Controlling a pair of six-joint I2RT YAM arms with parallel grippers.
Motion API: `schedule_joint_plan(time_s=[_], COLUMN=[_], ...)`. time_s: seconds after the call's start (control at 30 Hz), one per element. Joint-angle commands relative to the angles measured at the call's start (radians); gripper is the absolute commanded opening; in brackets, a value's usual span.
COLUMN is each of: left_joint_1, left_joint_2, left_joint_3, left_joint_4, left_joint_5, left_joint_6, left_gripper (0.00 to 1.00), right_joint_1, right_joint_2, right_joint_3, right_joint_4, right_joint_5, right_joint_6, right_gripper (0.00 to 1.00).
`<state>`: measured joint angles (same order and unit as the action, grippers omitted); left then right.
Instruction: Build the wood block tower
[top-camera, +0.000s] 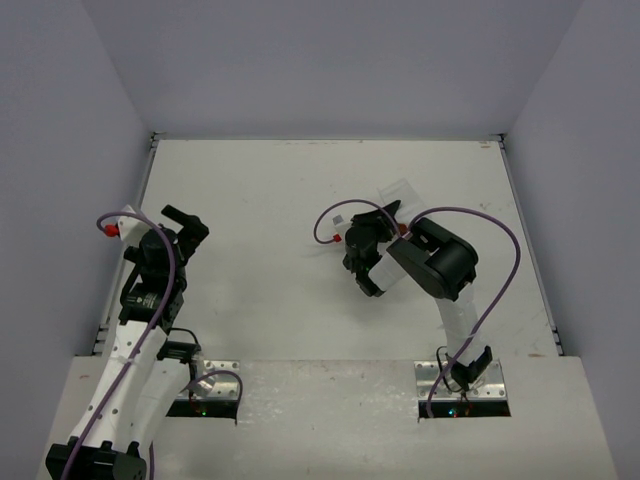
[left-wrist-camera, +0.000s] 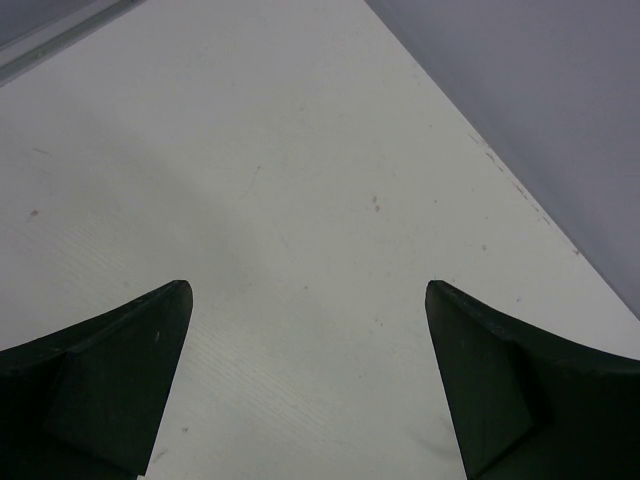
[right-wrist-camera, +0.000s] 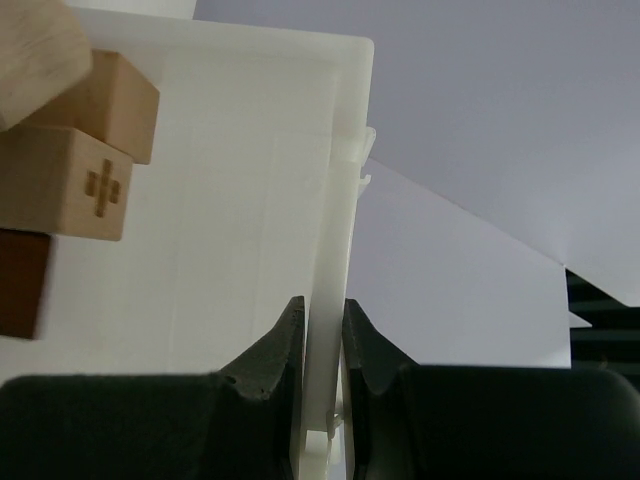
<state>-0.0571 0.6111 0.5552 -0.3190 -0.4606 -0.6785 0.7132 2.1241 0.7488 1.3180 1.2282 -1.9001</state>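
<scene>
The right claw pinches the side wall of the clear plastic tray at lower centre of the right wrist view. The wood blocks, pale tan and reddish-brown, cluster touching against the tray floor at upper left. The left claw is spread above the worktop.

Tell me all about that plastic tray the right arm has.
The tray looks like milky, translucent plastic, rectangular with a low rim. The right gripper is shut on one wall, pinching it. Small wooden blocks, pale to dark brown, bunch inside it, one marked with a plus. From above, the gripper hides much of it.
</scene>
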Motion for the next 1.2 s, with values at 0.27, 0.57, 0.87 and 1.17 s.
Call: schedule_joint_plan(time_s=[0.27, 0.57, 0.87, 1.17], left_joint_1=[0.008, 0.008, 0.009, 0.008], left_joint_2=[-0.022, -0.029, -0.026, -0.017], left_joint_3=[0.018, 0.016, 0.019, 0.022], left_joint_4=[0.023, 0.023, 0.017, 0.020], left_joint_5=[-0.008, -0.010, -0.016, -0.016], left_joint_6=[0.005, 0.007, 0.008, 0.014], left_gripper=[1.00, 1.00, 1.00, 1.00], right_joint_1=[0.008, -0.011, -0.145, -0.167], right_joint_2=[0.009, -0.055, -0.121, -0.156], right_joint_3=[0.012, 0.112, 0.359, 0.334], right_joint_4=[0.339, 0.331, 0.136, -0.188], right_joint_5=[0.018, 0.045, 0.095, -0.069], right_joint_6=[-0.044, 0.002, 0.168, 0.067], right_gripper=[0.00, 0.00, 0.00, 0.00])
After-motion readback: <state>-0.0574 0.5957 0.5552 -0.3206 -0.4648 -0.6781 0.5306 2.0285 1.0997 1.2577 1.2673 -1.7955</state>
